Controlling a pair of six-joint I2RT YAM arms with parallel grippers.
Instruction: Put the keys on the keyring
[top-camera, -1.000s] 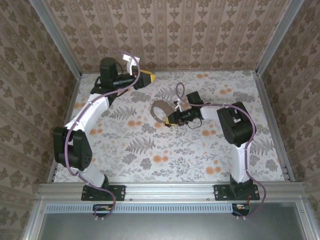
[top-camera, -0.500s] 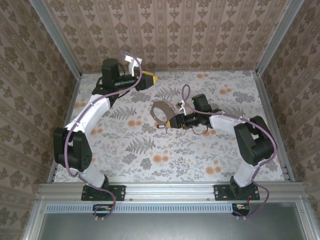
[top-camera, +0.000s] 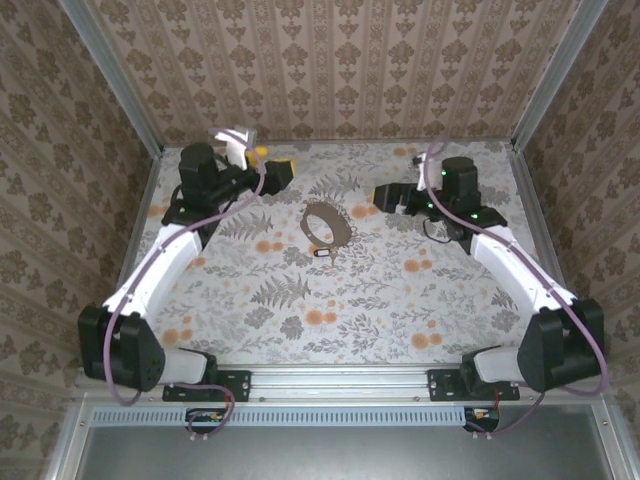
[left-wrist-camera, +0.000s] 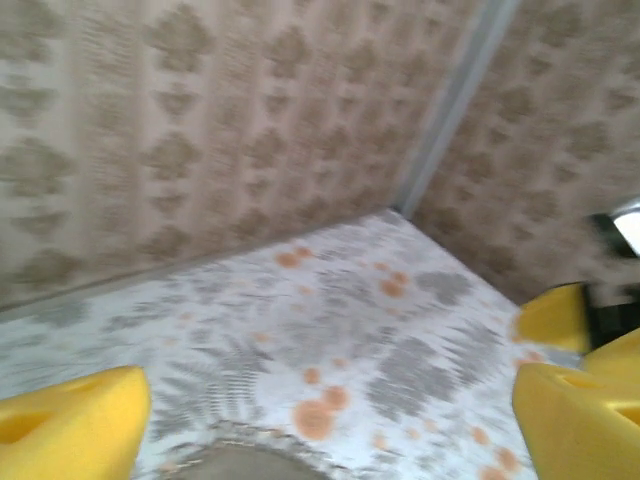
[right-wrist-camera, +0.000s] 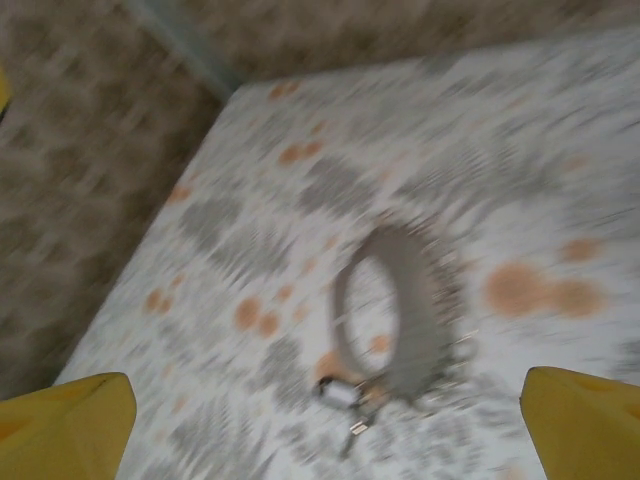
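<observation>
Keyring (top-camera: 328, 222) lies flat with the key (top-camera: 325, 251) at its near edge, the left gripper (top-camera: 272, 164) and right gripper (top-camera: 385, 195) both spread empty, well apart on either side, so any grasp should probably pin the loop before lifting the key.

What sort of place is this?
Probably a staged robot test cell, not a real room: wallpapered panels in an aluminium frame box in a floral tabletop, with the left arm and right arm bolted to a rail at its near edge.
</observation>
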